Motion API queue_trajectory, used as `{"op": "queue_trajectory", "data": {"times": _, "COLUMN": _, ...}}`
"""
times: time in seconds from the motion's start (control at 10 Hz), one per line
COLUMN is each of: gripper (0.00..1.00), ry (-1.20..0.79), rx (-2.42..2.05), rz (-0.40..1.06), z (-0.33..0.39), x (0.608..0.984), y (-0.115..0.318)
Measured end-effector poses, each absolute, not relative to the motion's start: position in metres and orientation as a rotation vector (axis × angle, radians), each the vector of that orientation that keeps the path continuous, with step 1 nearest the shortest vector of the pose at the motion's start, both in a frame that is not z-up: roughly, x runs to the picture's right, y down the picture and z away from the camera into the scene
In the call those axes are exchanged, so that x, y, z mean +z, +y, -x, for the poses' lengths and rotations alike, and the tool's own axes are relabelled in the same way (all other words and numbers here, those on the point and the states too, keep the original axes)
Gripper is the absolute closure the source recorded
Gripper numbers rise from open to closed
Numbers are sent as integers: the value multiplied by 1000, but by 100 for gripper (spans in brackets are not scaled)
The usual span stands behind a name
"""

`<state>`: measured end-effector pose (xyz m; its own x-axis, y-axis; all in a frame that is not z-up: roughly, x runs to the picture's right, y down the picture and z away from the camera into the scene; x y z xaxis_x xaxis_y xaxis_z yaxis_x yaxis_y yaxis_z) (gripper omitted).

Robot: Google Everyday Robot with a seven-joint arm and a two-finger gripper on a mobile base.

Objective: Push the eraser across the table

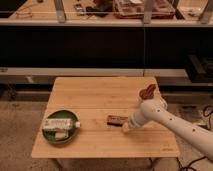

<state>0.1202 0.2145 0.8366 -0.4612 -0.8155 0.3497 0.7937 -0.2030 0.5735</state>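
A small dark red-brown eraser (116, 119) lies flat on the wooden table (100, 92), a little right of the middle. My gripper (126, 127) sits at the end of the white arm, just right of and slightly in front of the eraser, close to its right end. The arm reaches in from the lower right.
A green bowl (60, 133) holding a white packet (60, 124) stands at the front left of the table. A brown object (148, 91) lies near the right edge. Dark shelving with a counter of items runs behind the table.
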Motion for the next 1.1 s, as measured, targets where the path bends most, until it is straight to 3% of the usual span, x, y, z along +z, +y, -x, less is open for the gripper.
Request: {"op": "queue_trajectory", "data": {"times": 1.1, "gripper": 100, "ry": -887, "rx": -1958, "rz": 39, "z": -45, "x": 909, "y": 136}}
